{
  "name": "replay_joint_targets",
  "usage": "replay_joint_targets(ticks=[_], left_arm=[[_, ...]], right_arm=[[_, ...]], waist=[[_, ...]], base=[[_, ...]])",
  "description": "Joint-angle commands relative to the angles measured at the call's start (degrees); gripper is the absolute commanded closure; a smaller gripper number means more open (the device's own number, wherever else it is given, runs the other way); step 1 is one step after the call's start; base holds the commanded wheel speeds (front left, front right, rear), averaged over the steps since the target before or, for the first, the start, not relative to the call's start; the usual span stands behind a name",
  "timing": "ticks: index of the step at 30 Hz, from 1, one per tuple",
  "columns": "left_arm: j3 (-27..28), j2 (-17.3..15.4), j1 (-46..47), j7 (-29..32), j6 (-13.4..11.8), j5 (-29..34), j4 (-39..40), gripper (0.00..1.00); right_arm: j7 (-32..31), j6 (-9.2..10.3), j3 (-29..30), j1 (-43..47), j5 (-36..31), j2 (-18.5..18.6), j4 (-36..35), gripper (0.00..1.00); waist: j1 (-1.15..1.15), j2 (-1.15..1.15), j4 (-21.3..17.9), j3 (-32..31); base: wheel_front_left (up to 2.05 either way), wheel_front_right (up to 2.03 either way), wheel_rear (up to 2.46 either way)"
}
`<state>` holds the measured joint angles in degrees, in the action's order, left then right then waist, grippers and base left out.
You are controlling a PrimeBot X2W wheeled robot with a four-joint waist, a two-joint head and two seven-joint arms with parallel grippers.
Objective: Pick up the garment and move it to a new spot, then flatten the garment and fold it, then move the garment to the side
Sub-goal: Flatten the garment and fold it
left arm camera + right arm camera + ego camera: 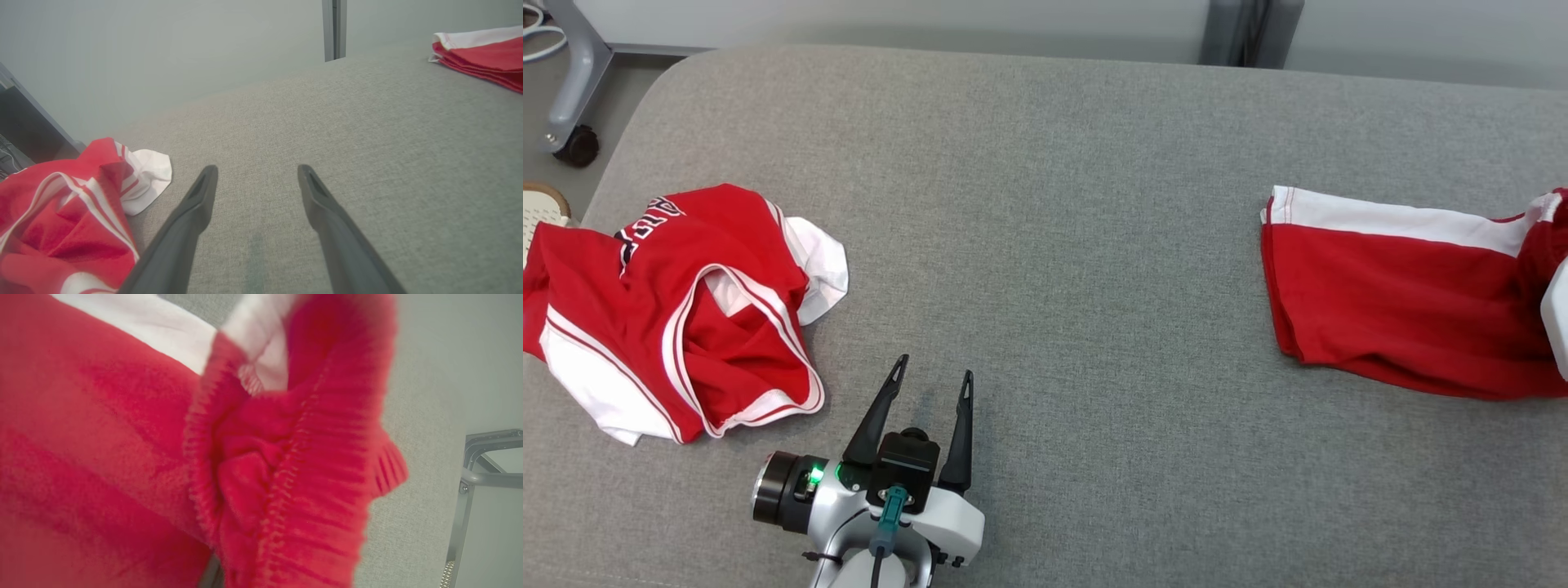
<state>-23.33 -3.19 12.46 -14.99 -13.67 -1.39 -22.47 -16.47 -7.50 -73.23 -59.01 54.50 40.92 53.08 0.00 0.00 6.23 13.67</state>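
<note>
The garment (1396,302) is a red piece with a white band, folded flat at the right of the grey cushioned surface (1062,204); the left wrist view has it at the far right (486,55). Its ribbed red edge (294,465) is bunched up close against the right wrist camera. That cloth hides my right gripper's fingers, which are shut on it. The pale housing of that arm (1558,314) sits at the garment's right end. My left gripper (935,367) (257,169) stands open over bare surface near the front, holding nothing.
A crumpled red and white jersey (678,318) (69,220) lies at the left, just left of my left gripper. A grey wheeled frame (574,90) stands off the back left corner, and a metal frame (482,477) past the right edge.
</note>
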Motion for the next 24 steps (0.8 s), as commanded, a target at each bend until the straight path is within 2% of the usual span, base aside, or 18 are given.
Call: replay_joint_targets(ticks=[1, 16, 24], left_arm=[[0.0, -0.2, 0.5, -0.2, -0.3, -0.3, -0.2, 0.00], [-0.2, 0.1, -1.5, -0.2, -0.8, -1.6, -0.6, 0.00], [-0.3, 0.1, -2.3, -0.2, -0.9, -2.3, -0.7, 0.00]], right_arm=[[-0.4, 0.01, -0.1, -0.4, 0.9, -0.2, -0.3, 1.00], [-5.9, 0.01, -0.2, -2.4, 6.3, -5.5, -2.2, 1.00], [-8.7, 0.01, -0.2, -2.7, 7.2, -9.2, 0.2, 1.00]], waist=[[0.00, 0.00, -0.2, -0.6], [0.00, 0.00, -0.4, -3.7], [0.00, 0.00, 0.4, -4.2]], base=[[0.00, 0.00, 0.00], [0.00, 0.00, 0.00], [0.00, 0.00, 0.00]])
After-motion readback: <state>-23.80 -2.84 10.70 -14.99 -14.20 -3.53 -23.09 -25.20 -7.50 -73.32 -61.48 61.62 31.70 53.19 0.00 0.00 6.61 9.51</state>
